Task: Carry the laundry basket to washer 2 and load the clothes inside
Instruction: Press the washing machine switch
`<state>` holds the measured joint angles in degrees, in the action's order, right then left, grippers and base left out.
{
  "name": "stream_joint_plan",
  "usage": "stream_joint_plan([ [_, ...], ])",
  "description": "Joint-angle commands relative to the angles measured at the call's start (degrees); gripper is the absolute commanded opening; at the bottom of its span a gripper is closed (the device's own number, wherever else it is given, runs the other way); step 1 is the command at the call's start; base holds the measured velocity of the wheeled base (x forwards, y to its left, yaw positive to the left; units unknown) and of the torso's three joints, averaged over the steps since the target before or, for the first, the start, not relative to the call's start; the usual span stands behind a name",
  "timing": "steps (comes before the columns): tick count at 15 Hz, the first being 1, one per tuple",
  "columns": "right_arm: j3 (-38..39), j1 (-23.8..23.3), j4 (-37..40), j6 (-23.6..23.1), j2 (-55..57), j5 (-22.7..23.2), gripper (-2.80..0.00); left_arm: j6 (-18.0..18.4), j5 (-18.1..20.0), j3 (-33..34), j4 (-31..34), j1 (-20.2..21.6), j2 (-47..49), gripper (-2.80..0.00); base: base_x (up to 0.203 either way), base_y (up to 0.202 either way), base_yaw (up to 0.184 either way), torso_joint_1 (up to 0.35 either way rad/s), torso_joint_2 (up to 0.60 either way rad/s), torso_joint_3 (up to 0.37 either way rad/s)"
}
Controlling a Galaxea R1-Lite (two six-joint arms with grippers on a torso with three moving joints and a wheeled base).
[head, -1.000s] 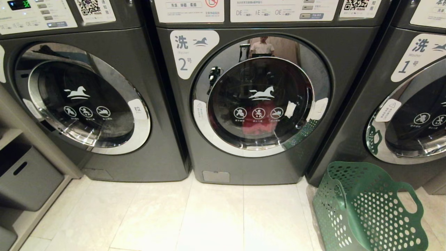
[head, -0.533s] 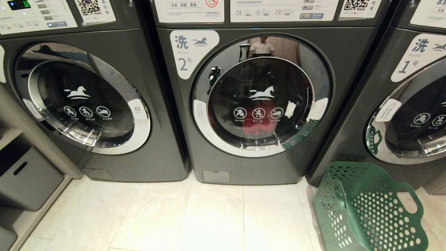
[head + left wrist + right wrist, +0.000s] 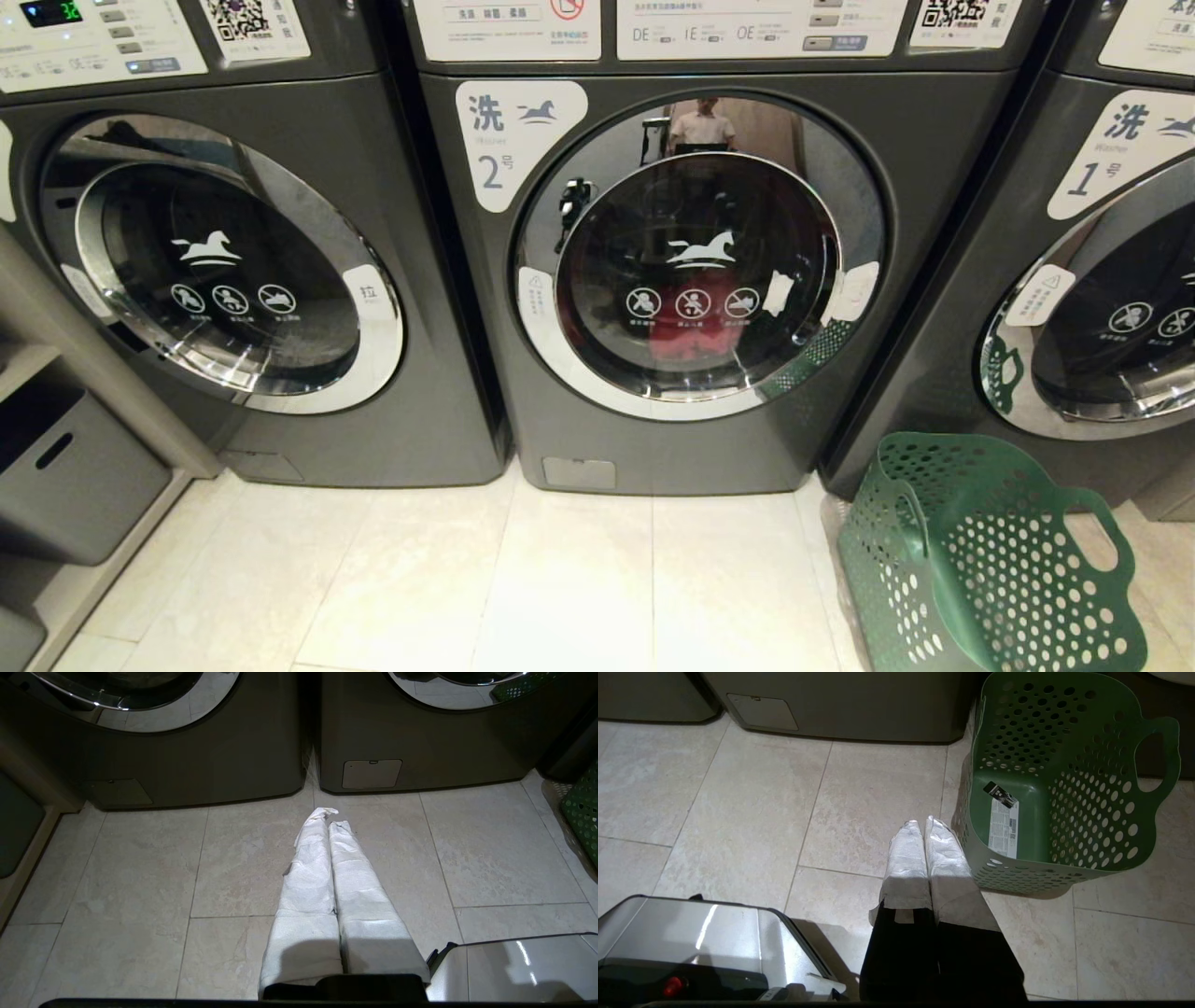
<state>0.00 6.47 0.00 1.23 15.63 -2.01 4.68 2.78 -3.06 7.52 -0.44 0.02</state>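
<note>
Nothing has changed: washer 2 [image 3: 695,280] door shut, red clothes [image 3: 686,336] inside, basket [image 3: 1059,784] empty beside it. Left gripper [image 3: 329,819] and right gripper [image 3: 922,826] hang closed, empty. Task looks finished.

Each gripper carries two long, tapered fingers wrapped in white, textured, cloth-like tape. On the left gripper [image 3: 329,819] the wrap runs the whole visible length, with a frayed tip on one finger. On the right gripper [image 3: 923,823] it covers only the outer half, leaving black stems behind. A glossy silver-grey base shell [image 3: 705,933] with a small red button [image 3: 671,986] sits below.
</note>
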Motion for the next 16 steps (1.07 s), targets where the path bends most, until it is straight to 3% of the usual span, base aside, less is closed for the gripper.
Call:
stream_joint_plan([
  [1, 0.0, 0.0, 0.0, -0.1, 0.1, 0.0, -2.80, 0.1, 0.0, 0.0, 0.0, 0.0, -0.1, -2.80, 0.000, 0.000, 0.000, 0.000, 0.00, 0.000],
  [3, 0.0, 0.0, -0.1, -0.3, 0.1, 0.0, -2.80, 0.1, 0.0, 0.0, 0.0, 0.0, -0.1, -2.80, 0.036, 0.000, -0.003, 0.000, 0.00, 0.004],
  [10, 0.0, 0.0, 0.0, -0.4, 0.2, 0.0, -2.80, -0.1, 0.0, 0.0, 0.0, 0.0, -0.1, -2.80, 0.184, 0.000, 0.000, 0.005, 0.00, 0.004],
  [16, 0.0, 0.0, 0.0, -0.4, 0.2, 0.0, -2.80, -0.1, 0.1, 0.0, 0.0, 0.0, -0.1, -2.80, 0.010, 0.000, 0.000, 0.001, 0.00, 0.001],
])
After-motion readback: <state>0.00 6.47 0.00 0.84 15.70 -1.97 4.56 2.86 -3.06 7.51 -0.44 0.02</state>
